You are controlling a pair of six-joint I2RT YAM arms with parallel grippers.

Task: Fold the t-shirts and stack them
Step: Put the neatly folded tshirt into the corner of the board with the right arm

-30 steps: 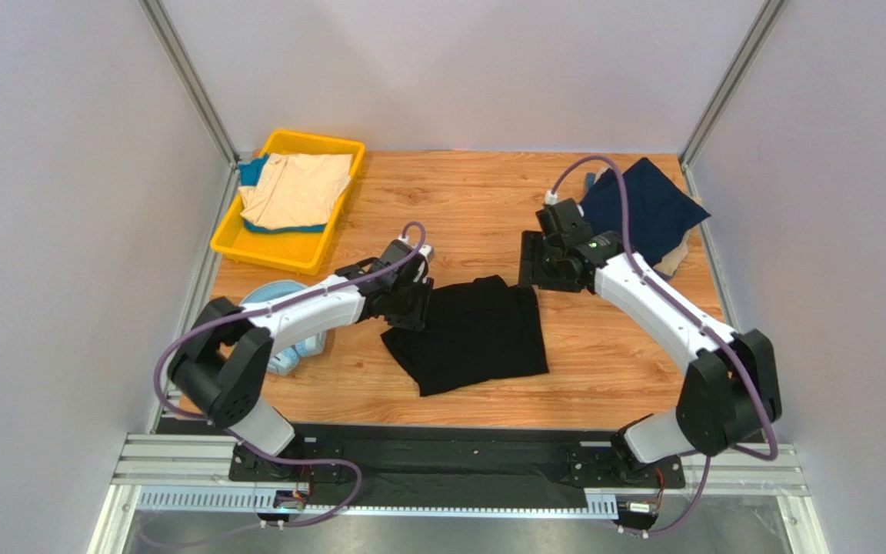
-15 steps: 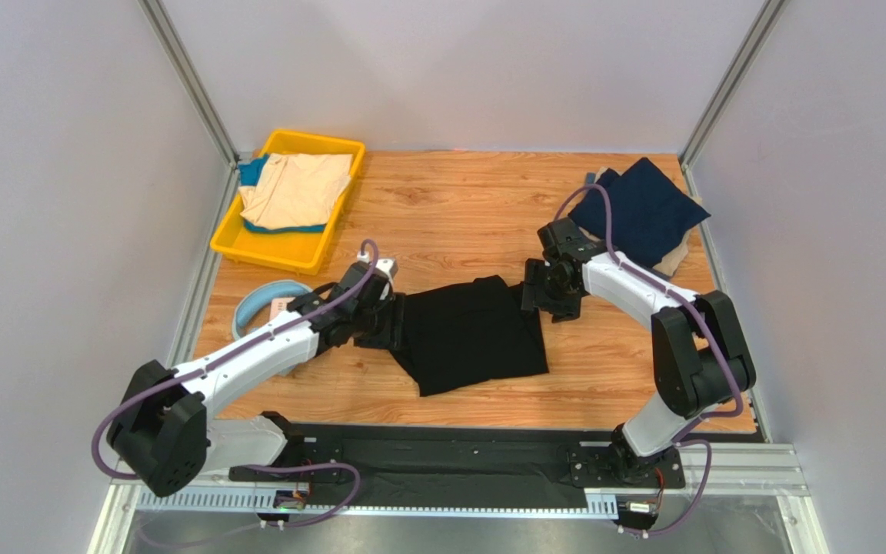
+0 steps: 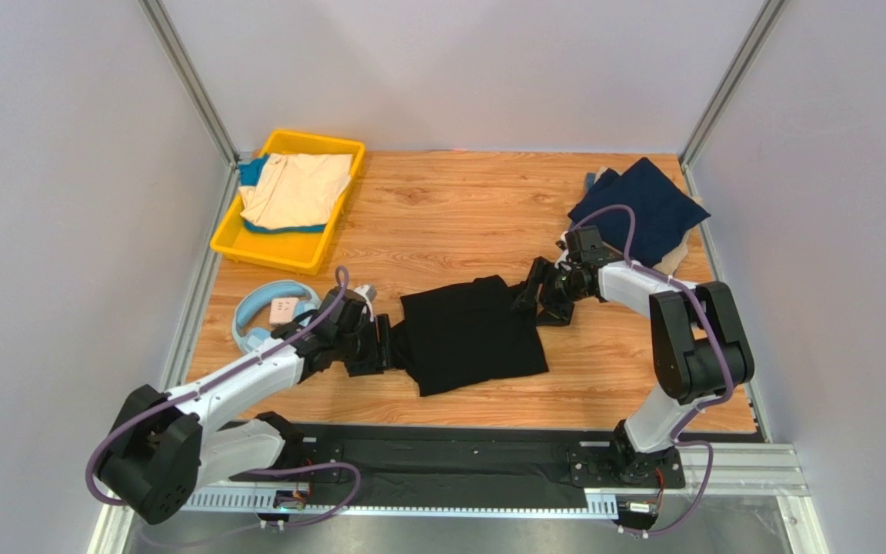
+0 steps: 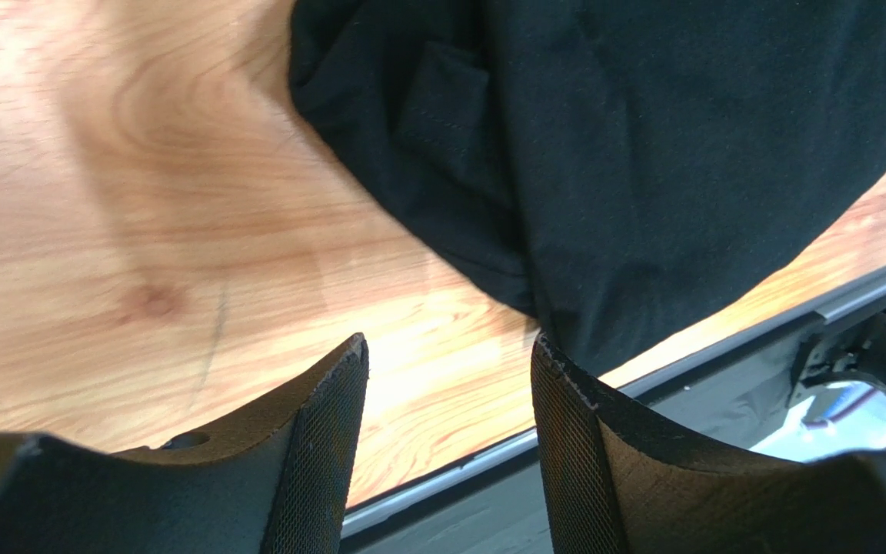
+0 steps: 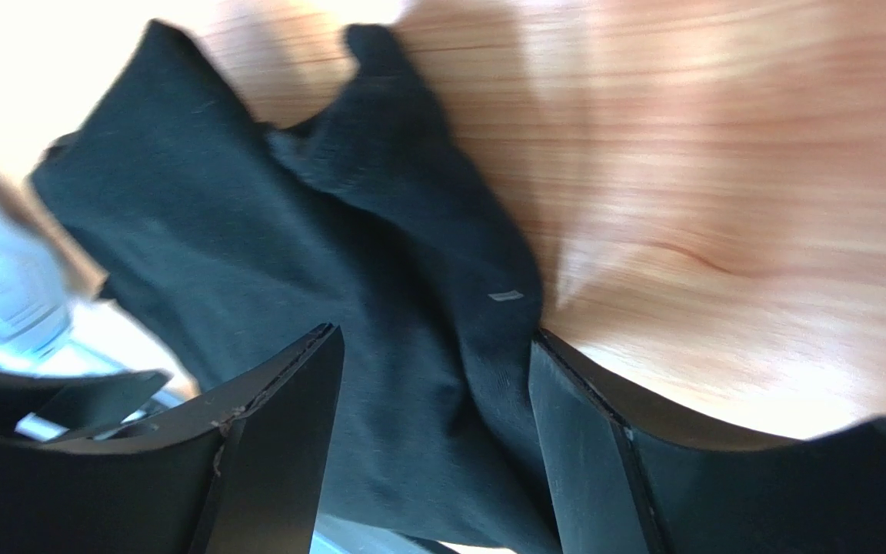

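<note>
The top view looks down over the whole table (image 3: 459, 208); both wrist views sit close, sharing the black t-shirt (image 3: 471, 335).

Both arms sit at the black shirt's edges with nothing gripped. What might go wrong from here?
1. The left jaws stand open over bare wood beside the black t-shirt; closing there may miss it or catch only one layer.
2. The right jaws straddle a bunched fold at its far corner, so a pull may skew the shirt.
3. The left arm lies close to the headphones and may nudge them.
</note>
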